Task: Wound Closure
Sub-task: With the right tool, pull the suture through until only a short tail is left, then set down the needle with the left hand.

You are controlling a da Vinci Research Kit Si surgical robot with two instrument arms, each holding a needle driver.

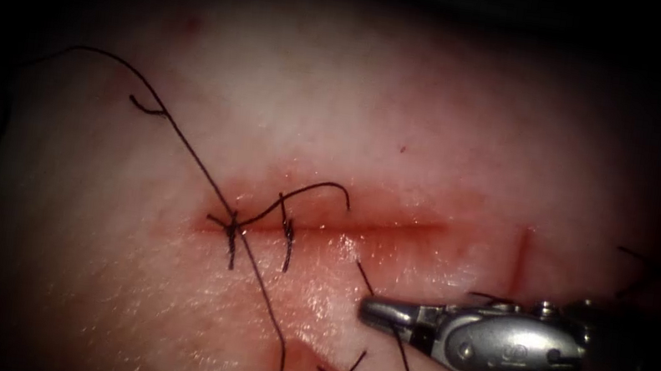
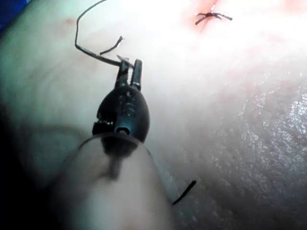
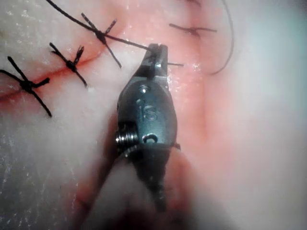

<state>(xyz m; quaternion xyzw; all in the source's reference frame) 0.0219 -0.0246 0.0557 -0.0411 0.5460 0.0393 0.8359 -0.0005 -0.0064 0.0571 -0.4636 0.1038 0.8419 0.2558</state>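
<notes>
Counting 2 claws (image 1: 370, 309) (image 2: 128, 64), 1 thread (image 1: 184, 142)

The tissue (image 1: 456, 125) carries knotted thread (image 1: 185, 138) and red fluid (image 1: 358, 231).

Right tool (image 3: 158, 50) jaws closed on thread (image 3: 129, 43); knotted stitches (image 3: 72, 63) cross red cut (image 3: 48, 79) in tissue (image 3: 259, 143) beside it.

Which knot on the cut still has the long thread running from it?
None: the long thread only lies across the leftmost knot; the neighbouring knot has only short ends.
</notes>
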